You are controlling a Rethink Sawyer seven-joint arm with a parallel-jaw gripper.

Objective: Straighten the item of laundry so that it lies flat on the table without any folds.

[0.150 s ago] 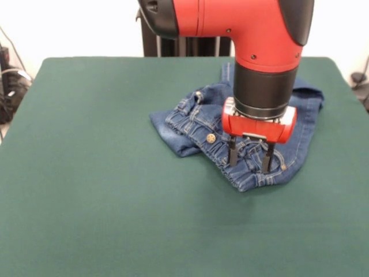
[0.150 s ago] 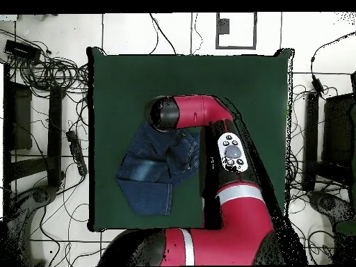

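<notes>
The item of laundry (image 1: 190, 124), a small pair of blue jeans, lies crumpled and folded on the table (image 1: 104, 190), right of centre in the front view. Its gathered waistband and brass button face the near side. My gripper (image 1: 250, 161) points straight down onto the waistband, open, its two dark fingers (image 1: 232, 151) spread and touching or just above the denim. From overhead the jeans (image 2: 149, 177) show as a folded heap with one leg toward the robot's base, and the arm hides the gripper.
The green table (image 2: 243, 90) extends well beyond the jeans on the near side and to the left in the front view. Cables and equipment (image 2: 42, 76) lie on the floor around the table, off its edges.
</notes>
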